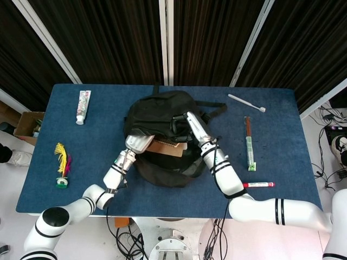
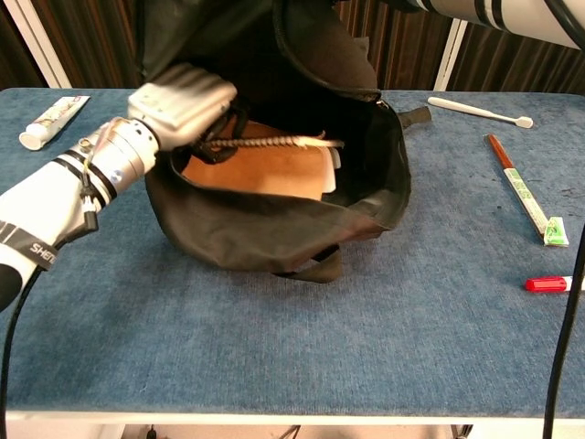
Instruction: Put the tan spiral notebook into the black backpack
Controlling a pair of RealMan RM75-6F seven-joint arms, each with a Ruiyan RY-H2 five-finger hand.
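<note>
The black backpack [image 1: 157,116] lies in the middle of the blue table with its mouth open toward me; its front rim [image 2: 302,224] sags low. The tan spiral notebook [image 2: 265,169] lies inside the mouth, spiral edge at the back, and shows as a tan patch [image 1: 168,147] from above. My left hand [image 2: 183,101] reaches into the bag's left side and grips the notebook's spiral end; from above that hand [image 1: 138,142] sits at the opening. My right hand [image 1: 192,125] holds the backpack's upper flap up, with its dark fingers hooked on the rim.
A toothpaste tube [image 1: 82,106] lies at the far left, and a feathered toy [image 1: 63,165] at the left front. On the right are a toothbrush [image 1: 246,103], a wrapped pair of chopsticks [image 1: 249,142] and a red marker [image 2: 555,283]. A cardboard box [image 1: 27,123] stands beyond the left edge.
</note>
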